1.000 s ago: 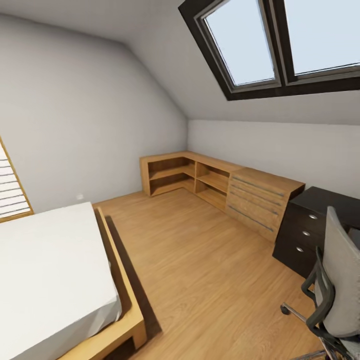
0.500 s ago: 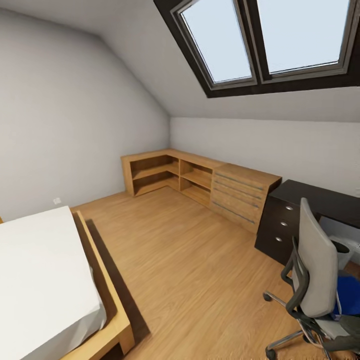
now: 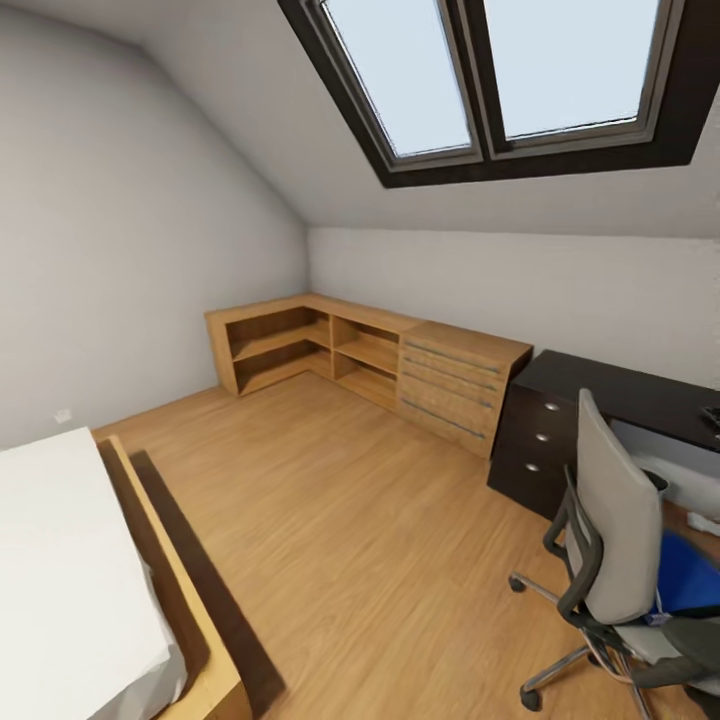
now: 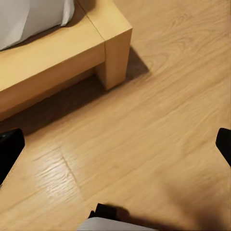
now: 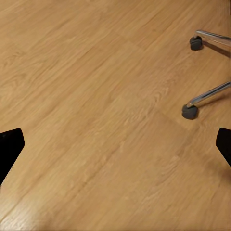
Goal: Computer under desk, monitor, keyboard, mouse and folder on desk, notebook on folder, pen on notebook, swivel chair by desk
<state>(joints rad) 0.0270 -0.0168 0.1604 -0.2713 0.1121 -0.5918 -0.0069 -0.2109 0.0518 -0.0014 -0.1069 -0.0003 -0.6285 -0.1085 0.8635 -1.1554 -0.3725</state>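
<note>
We see from the head the swivel chair (image 3: 610, 560) beside the glossy black desk (image 3: 600, 385), bright blue folder (image 3: 685, 585) on its seat, at our right wrist its chrome legs over wood floor (image 5: 96, 120), both our grippers (image 4: 115, 144) (image 5: 115, 144) spread wide.

- Sloped white walls (image 3: 130, 260) under a dark-framed double skylight (image 3: 500, 80) showing pale sky.
- Light wood plank floor (image 3: 350, 540).
- L-shaped light-wood low shelf-and-drawer cabinet (image 3: 380, 365) along the walls.
</note>
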